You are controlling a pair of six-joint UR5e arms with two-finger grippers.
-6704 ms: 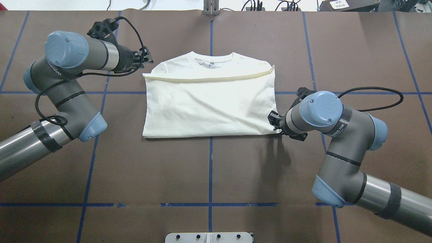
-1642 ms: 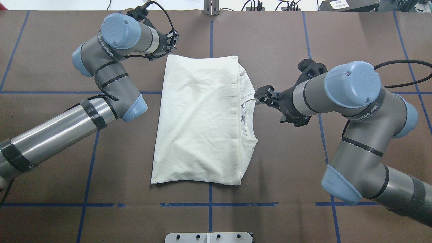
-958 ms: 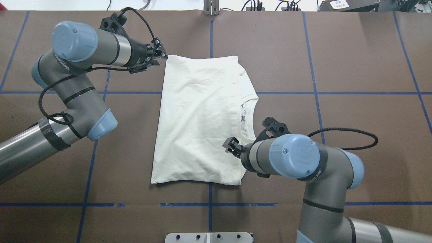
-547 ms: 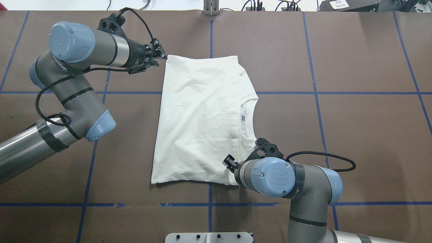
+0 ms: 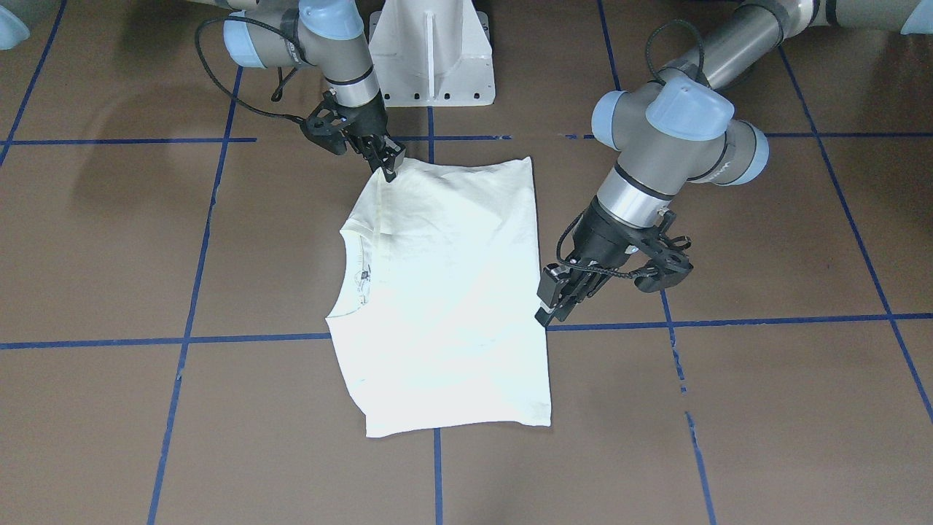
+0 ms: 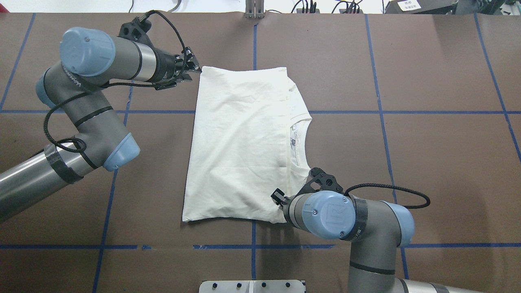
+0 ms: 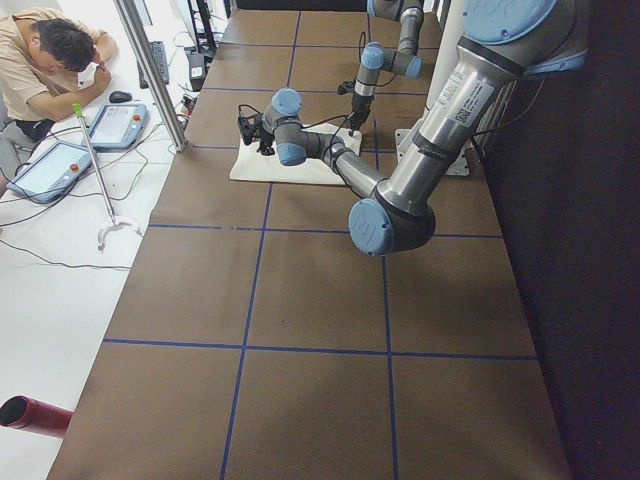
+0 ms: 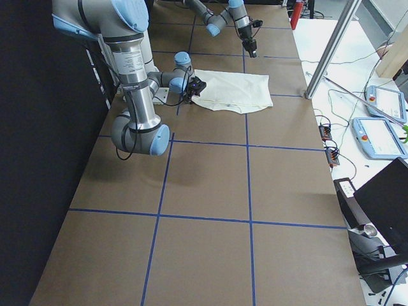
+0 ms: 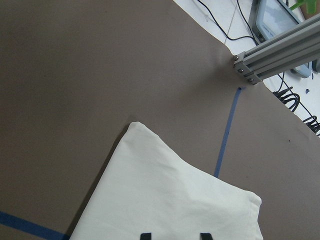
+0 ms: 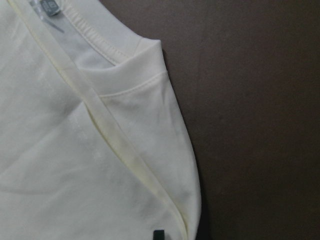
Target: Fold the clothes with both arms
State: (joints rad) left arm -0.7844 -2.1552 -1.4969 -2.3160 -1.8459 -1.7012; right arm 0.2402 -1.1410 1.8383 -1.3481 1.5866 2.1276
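Note:
The cream shirt point(image 6: 240, 142) lies folded flat on the brown table, plain side up, with its collar point(image 6: 299, 140) facing right. It also shows in the front view point(image 5: 444, 292). My left gripper point(image 6: 197, 70) is open and empty, raised beside the shirt's far left corner; its wrist view looks down on that corner point(image 9: 150, 165). My right gripper point(image 6: 278, 196) is at the near right corner, low over the hem, and looks open. In the right wrist view one fingertip point(image 10: 159, 234) sits over the hem fold; the other is hidden against the dark table.
The white pedestal base point(image 5: 430, 65) stands at the near table edge. A metal bracket point(image 6: 254, 10) sits at the far edge. Blue tape lines point(image 6: 254, 244) grid the brown table. An operator point(image 7: 50, 60) sits at tablets past an aluminium post point(image 7: 150, 70).
The shirt was turned a quarter turn earlier. The right arm has swung from the collar side down to the near right corner. The left gripper has barely moved.

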